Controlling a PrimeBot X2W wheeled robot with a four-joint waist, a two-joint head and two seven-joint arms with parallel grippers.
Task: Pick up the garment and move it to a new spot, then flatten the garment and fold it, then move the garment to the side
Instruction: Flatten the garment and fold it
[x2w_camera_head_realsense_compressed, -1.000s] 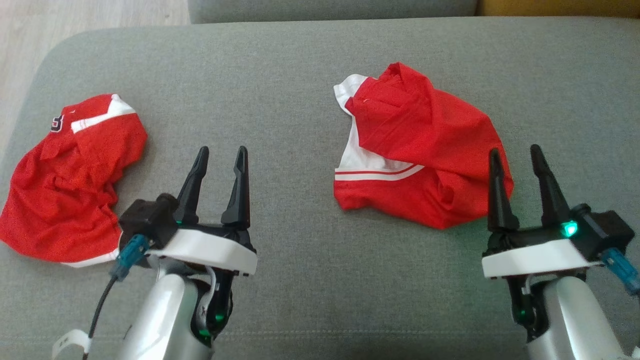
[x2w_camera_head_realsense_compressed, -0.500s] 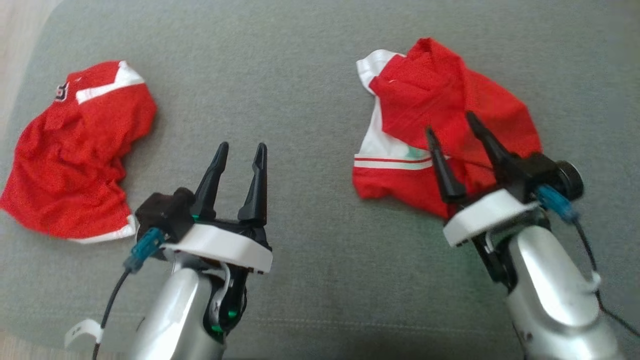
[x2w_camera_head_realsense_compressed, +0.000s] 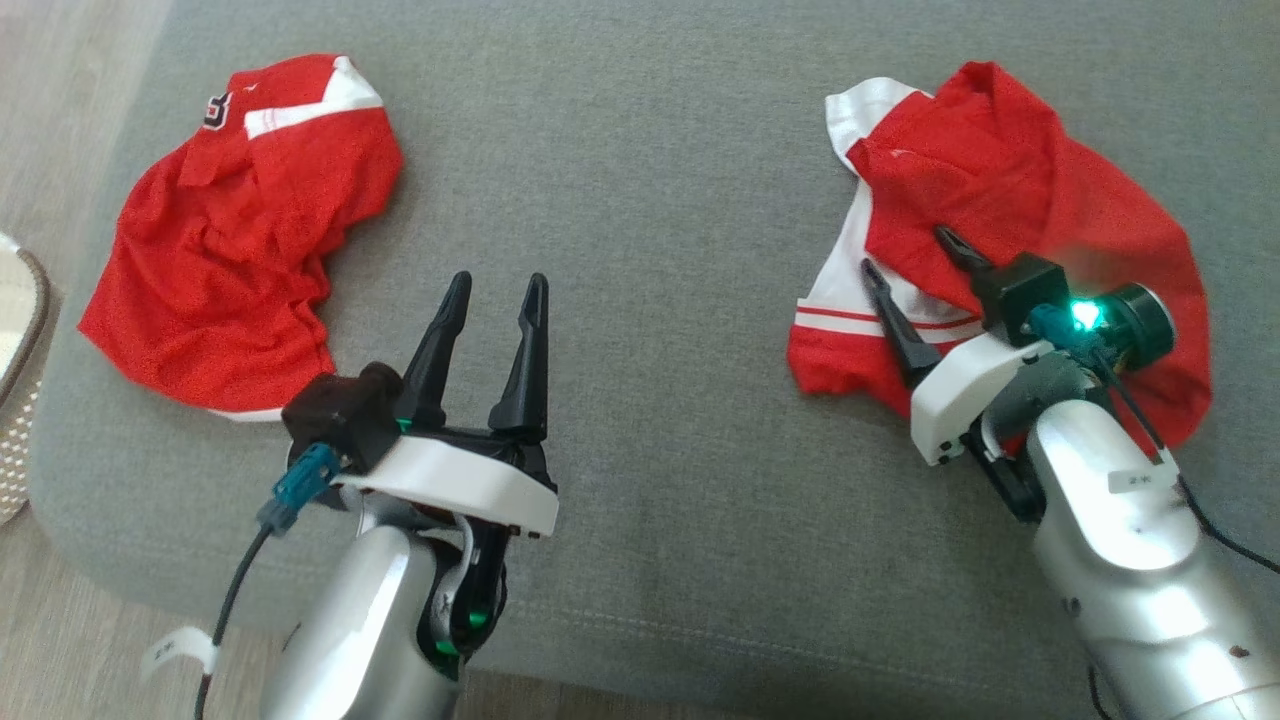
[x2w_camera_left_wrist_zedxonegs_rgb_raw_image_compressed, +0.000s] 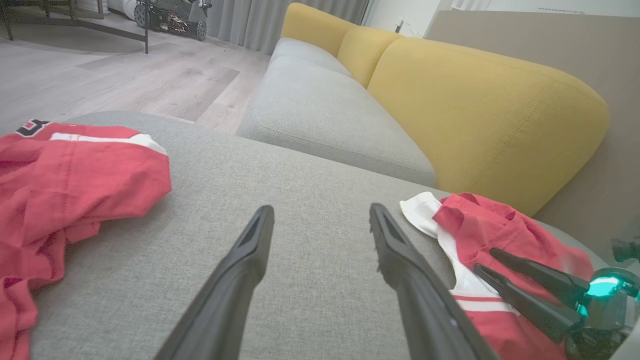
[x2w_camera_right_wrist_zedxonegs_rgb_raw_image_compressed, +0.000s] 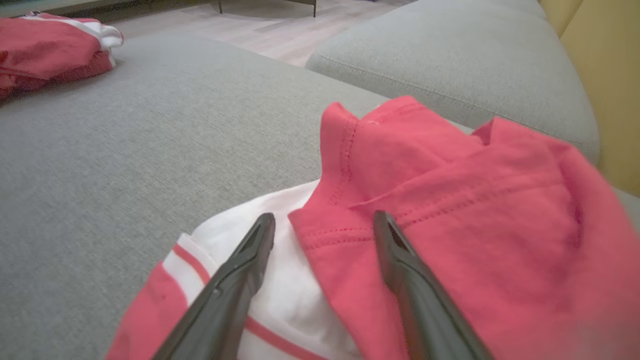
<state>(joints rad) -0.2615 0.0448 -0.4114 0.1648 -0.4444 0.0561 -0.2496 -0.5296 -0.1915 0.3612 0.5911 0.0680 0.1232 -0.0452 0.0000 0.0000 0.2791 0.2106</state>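
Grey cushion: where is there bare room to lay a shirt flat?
The widest bare patch of the grey cushion lies between the left garment and the right garment, beyond the left gripper. Crowded at right: the right gripper, open, over that garment.

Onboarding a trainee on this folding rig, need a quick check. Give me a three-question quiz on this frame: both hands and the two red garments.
1. True or false: the right hand is open, its fingers over the right garment.
2. The left hand hovers over: A) the basket, B) bare grey cushion, C) the floor.
3. Short answer: which garment bears a dark print near one edge?
Key: 1 true; 2 B; 3 the left garment.
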